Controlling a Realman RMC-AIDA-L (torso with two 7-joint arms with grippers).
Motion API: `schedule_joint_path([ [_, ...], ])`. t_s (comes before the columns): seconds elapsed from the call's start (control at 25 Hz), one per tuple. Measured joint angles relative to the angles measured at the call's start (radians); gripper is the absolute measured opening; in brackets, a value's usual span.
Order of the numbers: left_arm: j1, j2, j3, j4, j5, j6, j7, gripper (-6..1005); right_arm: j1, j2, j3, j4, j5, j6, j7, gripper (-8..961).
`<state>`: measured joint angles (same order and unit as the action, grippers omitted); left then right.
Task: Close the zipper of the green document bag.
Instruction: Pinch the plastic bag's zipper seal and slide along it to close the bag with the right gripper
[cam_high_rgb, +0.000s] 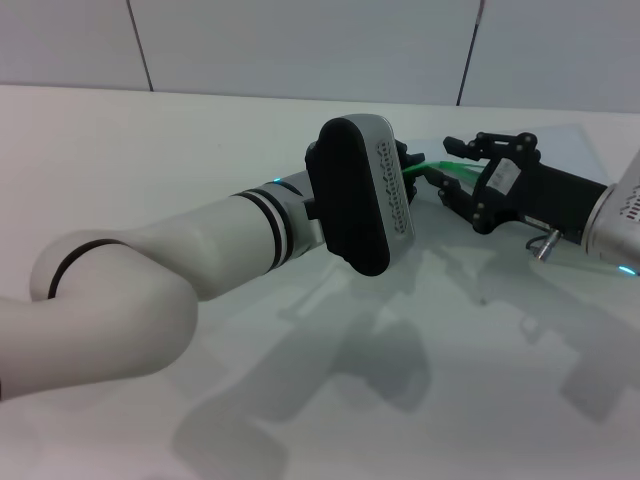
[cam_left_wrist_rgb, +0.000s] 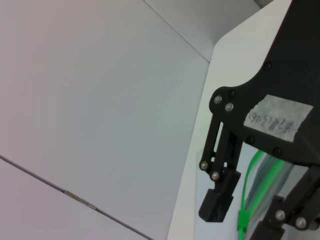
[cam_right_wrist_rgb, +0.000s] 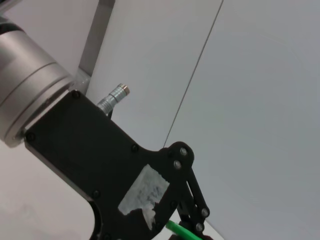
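Observation:
My right gripper (cam_high_rgb: 447, 170) stands open over the far right of the table, its two black fingers spread above and below the zipper (cam_high_rgb: 437, 165), a thin bright green strip. That strip runs left to my left gripper (cam_high_rgb: 405, 165), which is mostly hidden behind its own black wrist housing (cam_high_rgb: 352, 195). The left wrist view shows the right gripper (cam_left_wrist_rgb: 244, 217) with the zipper (cam_left_wrist_rgb: 248, 185) and its small green slider tab (cam_left_wrist_rgb: 242, 227) between the fingers. Behind it is the translucent green document bag (cam_left_wrist_rgb: 270, 172). The right wrist view shows a black gripper body and a short piece of the green strip (cam_right_wrist_rgb: 180, 231).
The white table (cam_high_rgb: 150, 150) reaches back to a pale panelled wall (cam_high_rgb: 300, 50). My left arm (cam_high_rgb: 150, 270) crosses the foreground from the lower left to the centre. The right arm (cam_high_rgb: 610, 215) enters at the right edge.

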<state>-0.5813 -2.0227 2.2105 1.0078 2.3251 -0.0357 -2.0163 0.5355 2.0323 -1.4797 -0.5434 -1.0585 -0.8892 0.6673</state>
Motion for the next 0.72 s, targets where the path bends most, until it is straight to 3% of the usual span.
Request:
schedule_joint_path([
  [0.72, 0.003, -0.002, 0.0, 0.0, 0.002, -0.003, 0.018, 53, 0.005, -0.003, -0.011, 0.006, -0.002, 0.04, -0.005, 363],
])
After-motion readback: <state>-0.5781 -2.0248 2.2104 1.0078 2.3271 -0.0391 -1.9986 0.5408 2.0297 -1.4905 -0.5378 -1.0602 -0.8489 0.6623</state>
